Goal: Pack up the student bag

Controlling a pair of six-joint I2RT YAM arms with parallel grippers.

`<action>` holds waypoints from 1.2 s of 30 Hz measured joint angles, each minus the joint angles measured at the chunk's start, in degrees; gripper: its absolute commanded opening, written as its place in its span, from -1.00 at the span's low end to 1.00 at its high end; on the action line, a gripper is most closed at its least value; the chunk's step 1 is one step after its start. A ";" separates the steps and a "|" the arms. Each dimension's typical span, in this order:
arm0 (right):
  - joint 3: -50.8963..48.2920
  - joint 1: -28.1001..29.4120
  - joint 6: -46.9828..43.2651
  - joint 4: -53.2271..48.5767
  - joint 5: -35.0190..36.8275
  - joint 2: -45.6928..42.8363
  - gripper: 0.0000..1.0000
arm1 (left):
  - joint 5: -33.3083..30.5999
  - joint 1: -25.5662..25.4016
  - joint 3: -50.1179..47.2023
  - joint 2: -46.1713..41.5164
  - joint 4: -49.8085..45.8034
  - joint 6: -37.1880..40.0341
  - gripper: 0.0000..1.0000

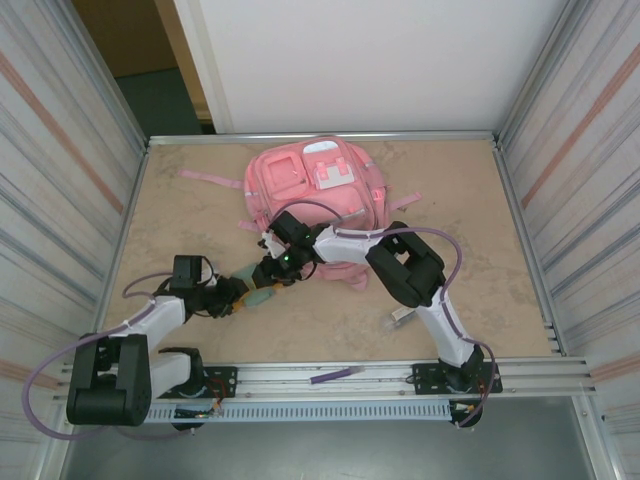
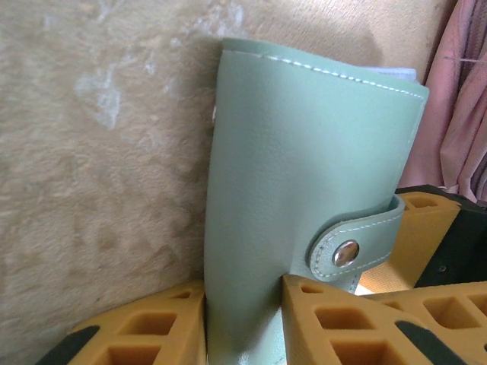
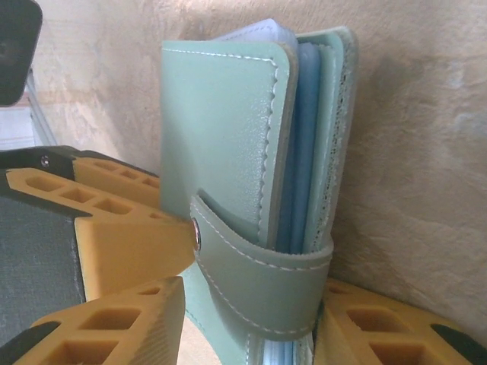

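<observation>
student bag (image 1: 300, 175) far side, seemingly, behind arm (image 1: 345, 240)

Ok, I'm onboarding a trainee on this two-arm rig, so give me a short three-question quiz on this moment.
1. True or false: the large pink fabric backpack stands upright on the table.
2. Which item sits between the jaws of both arms? A) a metal water bottle B) the pale green leather card case C) a blue pencil pouch
3. Fill in: the case's strap is fastened by a small silver ____.

Key: 1 false, it lies flat with its front pockets facing up; 2 B; 3 snap.
</observation>
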 measured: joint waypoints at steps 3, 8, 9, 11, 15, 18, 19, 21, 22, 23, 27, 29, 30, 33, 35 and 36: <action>0.79 -0.02 0.79 -0.07 -0.37 0.74 -0.24 | 0.79 0.39 0.04 0.90 0.61 -0.63 -0.43; 0.92 0.02 0.87 -0.07 -0.48 0.92 -0.48 | 1.90 0.48 0.48 1.84 1.66 -1.29 -0.23; 0.94 0.02 0.92 0.02 -0.68 0.92 -0.50 | 2.12 0.48 0.61 1.84 1.70 -1.31 -0.18; 0.94 0.02 0.79 0.35 -0.87 0.59 -0.52 | 2.10 0.31 0.90 1.60 1.57 -1.38 -0.13; -0.81 0.42 0.33 1.20 1.60 -1.70 -0.58 | 1.14 0.24 1.01 -0.02 0.55 -1.46 -0.07; -4.07 1.33 -0.72 1.51 4.52 -5.27 -0.63 | -0.48 0.02 2.10 -2.40 -2.54 -1.20 -0.01; -5.20 1.51 -0.94 1.44 5.44 -6.82 -0.63 | -1.25 0.00 2.97 -3.39 -3.63 -0.85 0.01; -7.21 1.51 -1.25 1.44 6.84 -10.16 -0.65 | -2.38 -0.11 4.87 -5.51 -4.85 0.46 0.06; -8.11 1.36 -1.53 1.40 7.61 -12.07 -0.65 | -2.93 -0.37 6.05 -6.54 -5.11 1.44 0.09; -8.87 0.92 -1.86 1.44 8.04 -14.05 -0.66 | -3.76 -1.01 7.50 -7.54 -5.25 2.67 0.12; -10.93 -3.41 -2.08 1.44 9.55 -21.49 -0.68 | -7.89 -7.08 12.44 -10.12 -4.72 7.91 0.22; -11.06 -7.28 -1.79 0.85 9.92 -24.70 -0.69 | -9.44 -10.73 14.53 -10.27 -3.93 10.88 0.24; -11.08 -9.42 -1.51 0.63 10.01 -26.10 -0.69 | -9.86 -12.00 15.26 -10.10 -3.45 12.37 0.24; -12.55 -16.85 -0.09 0.24 10.47 -30.71 -0.69 | -11.39 -16.24 17.20 -8.70 -1.27 18.75 0.28; -14.32 -21.81 0.52 -0.28 11.10 -33.88 -0.69 | -13.16 -20.00 18.69 -6.86 -0.46 24.35 0.30; -15.37 -24.15 0.83 -0.72 11.65 -35.60 -0.68 | -14.75 -22.69 20.02 -5.20 -0.42 27.63 0.30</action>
